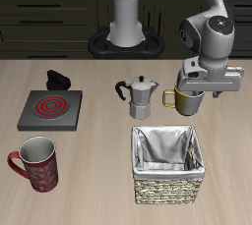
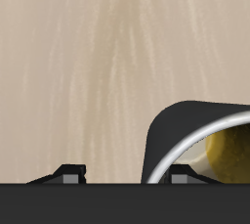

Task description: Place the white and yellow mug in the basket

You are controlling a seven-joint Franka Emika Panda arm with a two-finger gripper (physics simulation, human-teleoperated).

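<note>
The white and yellow mug (image 1: 187, 101) stands upright on the table beside the moka pot, behind the basket, with its handle toward the pot. My gripper (image 1: 197, 93) is right over it, fingers down at its rim. In the wrist view the mug's rim and wall (image 2: 181, 130) lie close to one fingertip (image 2: 180, 176); the other fingertip (image 2: 68, 174) is far off over bare table. The gripper (image 2: 124, 176) is open. The wicker basket (image 1: 169, 186) with grey-white lining sits near the table's front edge, nothing in it.
A moka pot (image 1: 141, 96) stands next to the mug. A red patterned mug (image 1: 36, 162) is near the front edge. A small stove plate with a red coil (image 1: 49, 109) and a black object (image 1: 57, 78) lie farther along the table.
</note>
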